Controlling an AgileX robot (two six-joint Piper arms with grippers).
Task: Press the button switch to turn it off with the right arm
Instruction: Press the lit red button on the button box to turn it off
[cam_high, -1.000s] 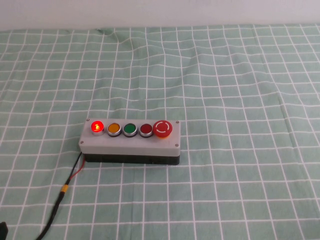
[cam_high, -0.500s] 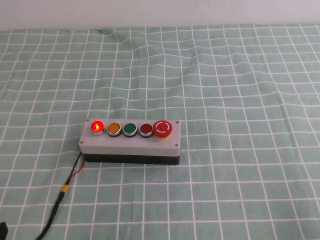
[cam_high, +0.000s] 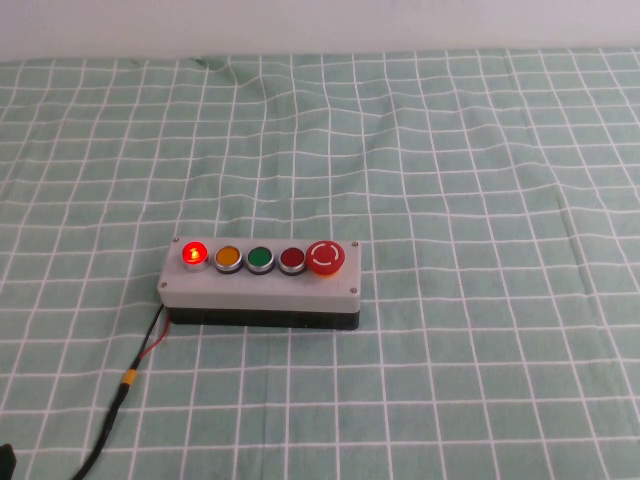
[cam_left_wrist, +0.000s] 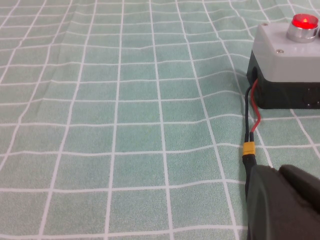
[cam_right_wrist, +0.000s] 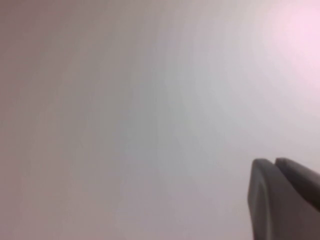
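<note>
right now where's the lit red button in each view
High view: lit red button at the switch box's left end.
Left wrist view: lit red button on the box corner, beyond the left gripper.
Right wrist view: not in it; only the right gripper against a blank surface.
Shared landmark: the cable leaving the box.

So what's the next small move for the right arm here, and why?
Probably bring the right end effector down toward the button box: its camera sees only a blank pale surface, it is absent from the high view, and the leftmost red button is lit. The left end effector sits low by the cable.
</note>
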